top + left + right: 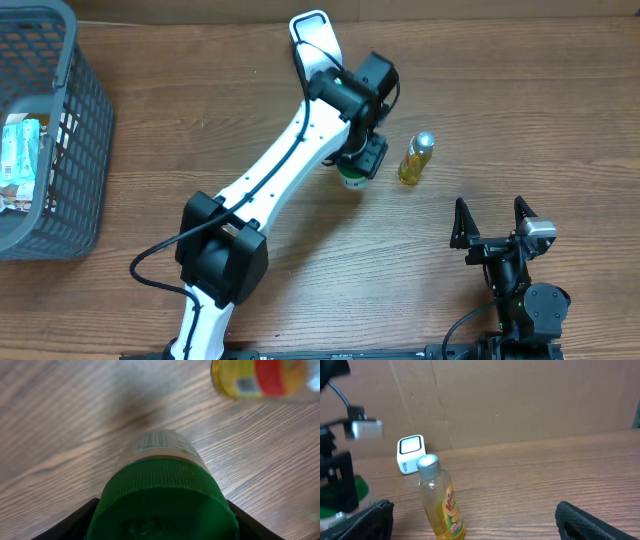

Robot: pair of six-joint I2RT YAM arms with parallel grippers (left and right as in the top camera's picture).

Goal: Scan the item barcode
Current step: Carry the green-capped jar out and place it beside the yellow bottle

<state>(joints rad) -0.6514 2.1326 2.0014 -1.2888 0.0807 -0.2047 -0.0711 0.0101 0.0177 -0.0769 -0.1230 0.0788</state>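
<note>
a green-capped bottle (160, 495) is clamped in the left hand (355, 172), just left of a yellow bottle (417, 160); the right hand (490, 225) is spread apart.

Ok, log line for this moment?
left gripper: shut on green-capped bottle | right gripper: open, empty | yellow bottle: upright on table, free

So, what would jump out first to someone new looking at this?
The white left arm stretched across the middle of the table, its end effector closed around a green-capped bottle. Just right of it stands a yellow bottle with a silver cap, and a grey basket sits at the far left edge.
</note>
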